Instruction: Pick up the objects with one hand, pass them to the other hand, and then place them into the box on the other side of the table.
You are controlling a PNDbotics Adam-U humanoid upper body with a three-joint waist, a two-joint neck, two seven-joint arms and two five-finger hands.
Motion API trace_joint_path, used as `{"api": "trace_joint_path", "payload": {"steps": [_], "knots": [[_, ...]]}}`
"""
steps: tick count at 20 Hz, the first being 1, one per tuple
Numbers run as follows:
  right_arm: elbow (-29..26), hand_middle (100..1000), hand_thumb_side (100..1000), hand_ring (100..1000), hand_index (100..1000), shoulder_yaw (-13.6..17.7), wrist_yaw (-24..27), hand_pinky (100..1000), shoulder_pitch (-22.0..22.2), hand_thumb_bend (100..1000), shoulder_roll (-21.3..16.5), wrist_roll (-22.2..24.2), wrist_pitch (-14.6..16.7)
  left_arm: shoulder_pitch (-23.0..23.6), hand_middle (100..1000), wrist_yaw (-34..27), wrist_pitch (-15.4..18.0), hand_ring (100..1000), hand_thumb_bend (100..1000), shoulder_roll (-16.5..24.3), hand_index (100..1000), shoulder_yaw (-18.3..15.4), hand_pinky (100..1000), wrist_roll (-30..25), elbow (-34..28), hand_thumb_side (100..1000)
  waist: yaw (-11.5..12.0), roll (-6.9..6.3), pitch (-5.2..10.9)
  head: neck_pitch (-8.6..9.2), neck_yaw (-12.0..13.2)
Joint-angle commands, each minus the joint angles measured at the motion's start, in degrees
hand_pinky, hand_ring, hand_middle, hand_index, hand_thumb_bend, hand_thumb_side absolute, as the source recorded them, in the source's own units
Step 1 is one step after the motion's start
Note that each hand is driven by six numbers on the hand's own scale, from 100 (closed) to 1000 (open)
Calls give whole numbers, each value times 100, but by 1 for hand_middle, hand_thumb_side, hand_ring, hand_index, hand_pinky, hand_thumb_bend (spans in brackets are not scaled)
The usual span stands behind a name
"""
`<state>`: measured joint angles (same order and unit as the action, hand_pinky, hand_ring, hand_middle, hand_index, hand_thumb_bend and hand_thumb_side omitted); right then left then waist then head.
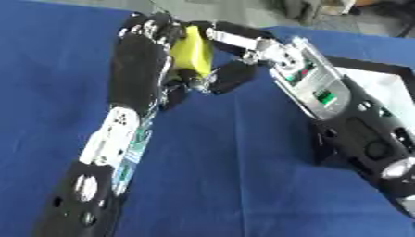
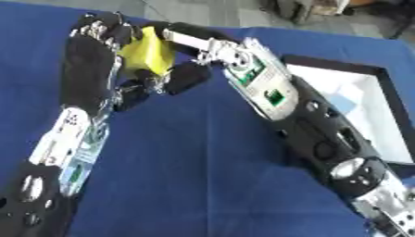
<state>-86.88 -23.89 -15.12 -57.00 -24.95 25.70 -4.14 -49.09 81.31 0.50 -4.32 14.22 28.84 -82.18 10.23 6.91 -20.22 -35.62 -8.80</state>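
A yellow block [image 1: 193, 51] is held above the blue table [image 1: 227, 166], near its far edge, between both hands. My left hand [image 1: 138, 60] reaches up from the lower left, its back to the camera and its fingers curled over the block's top and left side. My right hand [image 1: 243, 41] comes in from the right. Its fingers lie along the block's upper right and its thumb [image 1: 232, 77] presses in from below. The block's left face is hidden behind the left hand. The box [image 2: 340, 63], black-rimmed and white inside, sits at the right under the right forearm.
A pale blue thing [image 2: 344, 99] lies inside the box. The right forearm [image 2: 308, 125] crosses the box's left rim. Grey floor and dark furniture show beyond the table's far edge.
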Motion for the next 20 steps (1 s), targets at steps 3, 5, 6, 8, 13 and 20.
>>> {"api": "trace_joint_path", "payload": {"steps": [3,5,6,8,13,20], "knots": [[-36,1000,379,1000,1000,-108,11,1000,-83,100,76,-50,-68,-189,275,227,73,476,578,-479,311,465,670,65,-211,100,14,-32,110,64,-71],[-69,1000,374,1000,1000,-104,57,1000,-83,100,66,-75,-102,-178,330,299,43,507,587,-482,376,469,696,93,-218,100,14,-29,109,52,-75],[-81,1000,374,1000,1000,-101,76,1000,-82,100,61,-88,-122,-175,362,327,32,530,593,-481,414,473,716,100,-222,100,14,-28,108,51,-70],[-93,1000,376,1000,1000,-96,99,1000,-79,100,54,-107,-154,-165,411,374,15,564,598,-479,481,477,729,99,-221,100,19,-26,107,51,-70],[-120,1000,377,1000,1000,-88,126,1000,-76,100,37,-129,-186,-141,513,469,3,641,586,-477,704,494,759,54,-212,100,26,-23,100,45,-68],[-130,1000,373,1000,1000,-80,137,1000,-62,100,21,-153,-212,-107,552,557,-4,686,620,-468,812,503,773,33,-211,100,38,-18,99,31,-84]]}}
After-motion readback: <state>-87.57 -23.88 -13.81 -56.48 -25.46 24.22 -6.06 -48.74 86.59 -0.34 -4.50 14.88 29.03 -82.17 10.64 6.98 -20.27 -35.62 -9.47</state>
